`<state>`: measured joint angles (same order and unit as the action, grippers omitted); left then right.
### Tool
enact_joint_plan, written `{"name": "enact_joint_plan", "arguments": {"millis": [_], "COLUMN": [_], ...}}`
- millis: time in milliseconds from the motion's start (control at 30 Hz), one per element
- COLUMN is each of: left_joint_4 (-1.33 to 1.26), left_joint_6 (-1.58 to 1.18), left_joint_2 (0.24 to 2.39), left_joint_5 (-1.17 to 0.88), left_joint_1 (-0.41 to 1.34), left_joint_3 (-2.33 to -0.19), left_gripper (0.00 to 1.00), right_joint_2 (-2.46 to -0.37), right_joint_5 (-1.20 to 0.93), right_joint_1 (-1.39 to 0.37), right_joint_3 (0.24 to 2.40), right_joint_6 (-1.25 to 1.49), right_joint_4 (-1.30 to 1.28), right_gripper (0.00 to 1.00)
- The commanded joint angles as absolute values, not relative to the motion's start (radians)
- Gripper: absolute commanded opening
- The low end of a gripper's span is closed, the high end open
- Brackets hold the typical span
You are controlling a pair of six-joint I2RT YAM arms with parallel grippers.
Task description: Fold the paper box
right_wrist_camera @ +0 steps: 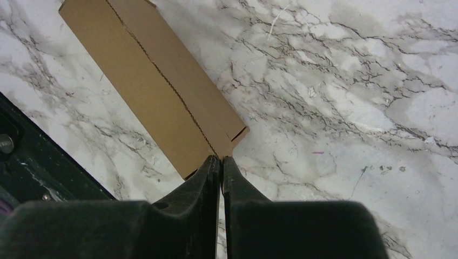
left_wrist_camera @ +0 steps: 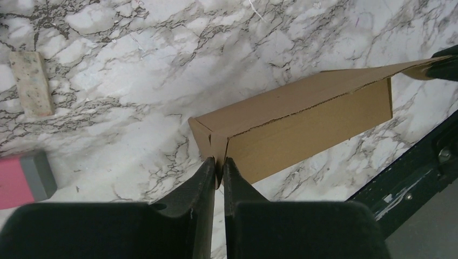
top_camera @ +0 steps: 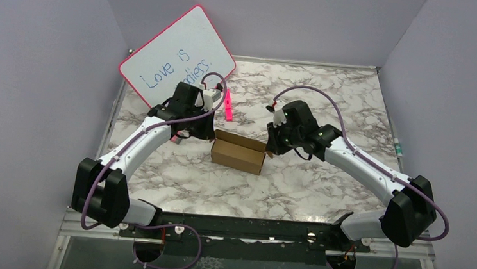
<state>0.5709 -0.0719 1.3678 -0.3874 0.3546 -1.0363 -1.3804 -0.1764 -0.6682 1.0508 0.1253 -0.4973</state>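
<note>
Now we have the paper box point(top_camera: 239, 152) near the middle of the table point(top_camera: 322, 186), well off every edge. Its long axis runs left to right across our reach, with the right end a touch closer to the near edge. Each end faces one arm. The left gripper point(left_wrist_camera: 219, 162) sits at the left end, its jaws drawn almost together on a thin cardboard flap edge. The right gripper point(right_wrist_camera: 221, 160) meets the right end the same way, nearly closed on the corner flap there. Neither arm is nearer than the other, so we judge the next fold depends on both ends working together along that axis. The box is the only container; nothing shows inside it, and its top is not fully shut
</note>
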Motion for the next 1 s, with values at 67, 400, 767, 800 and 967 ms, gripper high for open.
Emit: {"name": "enact_joint_plan", "arguments": {"millis": [67,400,767,800,967], "left_joint_4": [0.549,0.510,0.481,0.477,0.445], "left_joint_6": [-0.207,-0.262,-0.313,-0.318,-0.352], "left_joint_2": [1.292,1.241,1.193,1.190,1.167], "left_joint_5": [-0.344,-0.309,-0.295,-0.293,-0.279], "left_joint_1": [0.356,0.360,0.368,0.370,0.381], "left_joint_3": [-1.010,-0.929,-0.887,-0.881,-0.856], "left_gripper": [0.10,0.10,0.10,0.10,0.10], "right_joint_2": [-1.377,-1.372,-1.399,-1.401,-1.421], "right_joint_5": [-0.125,-0.080,-0.006,0.025,0.097], "right_joint_1": [-0.667,-0.669,-0.725,-0.730,-0.774], "right_joint_3": [1.071,1.069,1.057,1.056,1.056], "right_joint_6": [0.221,0.391,0.543,0.553,0.588], "right_joint_4": [-0.506,-0.472,-0.406,-0.404,-0.388], "right_gripper": [0.09,0.08,0.06,0.06,0.06]}}
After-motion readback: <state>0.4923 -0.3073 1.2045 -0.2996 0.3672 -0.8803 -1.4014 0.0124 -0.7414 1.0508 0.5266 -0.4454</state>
